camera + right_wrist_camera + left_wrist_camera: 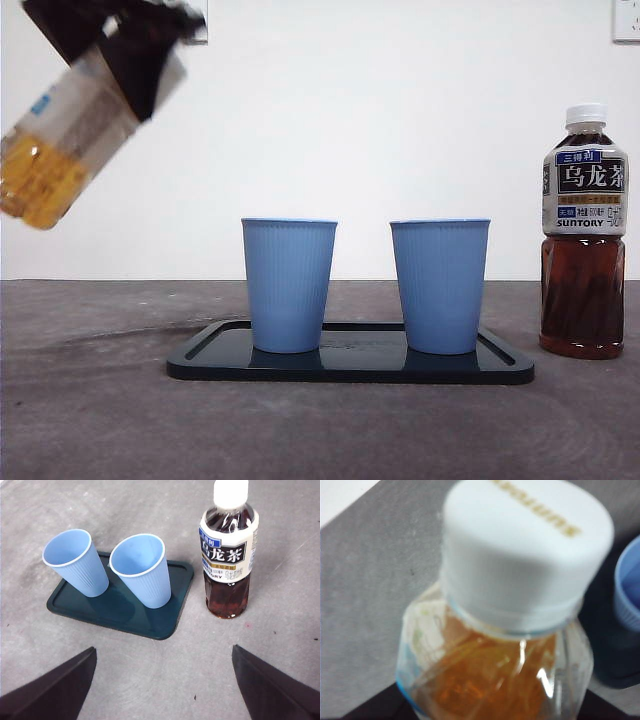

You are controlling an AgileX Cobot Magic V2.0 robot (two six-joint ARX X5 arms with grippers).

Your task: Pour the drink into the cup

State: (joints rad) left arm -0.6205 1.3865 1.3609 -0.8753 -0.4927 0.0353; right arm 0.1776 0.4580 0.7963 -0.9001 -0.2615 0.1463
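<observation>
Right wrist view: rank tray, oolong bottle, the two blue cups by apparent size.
1. Tray, widest footprint.
2. Oolong bottle, tallest.
3. The two blue cups: look alike; the one beside the bottle only appears slightly bigger, probably nearness.

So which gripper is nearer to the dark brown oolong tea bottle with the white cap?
Right. The right gripper hovers open above the table near the tea bottle. The left gripper holds the amber drink bottle far across.
</observation>
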